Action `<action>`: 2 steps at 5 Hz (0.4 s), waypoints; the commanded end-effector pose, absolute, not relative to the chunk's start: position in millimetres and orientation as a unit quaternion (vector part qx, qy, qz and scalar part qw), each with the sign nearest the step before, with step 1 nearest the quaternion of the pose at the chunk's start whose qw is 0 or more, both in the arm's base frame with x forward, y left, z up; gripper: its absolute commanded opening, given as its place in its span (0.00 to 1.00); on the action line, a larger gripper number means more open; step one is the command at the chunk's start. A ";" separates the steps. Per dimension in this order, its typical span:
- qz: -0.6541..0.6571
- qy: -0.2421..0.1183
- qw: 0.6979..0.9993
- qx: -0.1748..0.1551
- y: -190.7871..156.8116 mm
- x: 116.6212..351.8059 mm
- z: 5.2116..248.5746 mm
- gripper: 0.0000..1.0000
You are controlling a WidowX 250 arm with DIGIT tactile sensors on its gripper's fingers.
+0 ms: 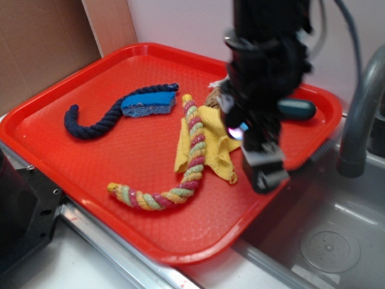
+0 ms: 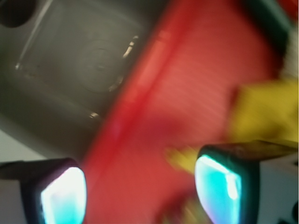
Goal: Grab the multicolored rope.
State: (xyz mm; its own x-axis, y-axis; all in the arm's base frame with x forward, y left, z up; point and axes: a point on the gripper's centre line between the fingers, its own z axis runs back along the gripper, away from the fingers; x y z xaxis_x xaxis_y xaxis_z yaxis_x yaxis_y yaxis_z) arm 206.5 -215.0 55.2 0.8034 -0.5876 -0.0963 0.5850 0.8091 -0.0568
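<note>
Nearest the exterior camera, one multicolored rope (image 1: 180, 168) lies curved on the one red tray (image 1: 90, 162), its lower end hooked toward the front edge, its upper part crossing one yellow cloth (image 1: 213, 141). The gripper (image 1: 263, 158) hangs over the tray's right side, near the cloth, holding nothing; its fingers (image 2: 219, 186) stand apart. Farther back lie one navy rope (image 1: 96, 123) and one blue sponge (image 1: 147, 103) resting against it, and one dark teal object (image 1: 298, 108) near the far right rim. The wrist view shows two glowing pads and a blurred sink drain (image 2: 100, 60); both ropes show clearly only in the exterior view. No writing is readable.
</note>
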 end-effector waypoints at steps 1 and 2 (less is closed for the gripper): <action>-0.229 0.013 0.973 0.041 -193.5 167.6 108.5 1.00; -0.176 -0.022 0.983 0.049 -166.9 153.9 128.0 1.00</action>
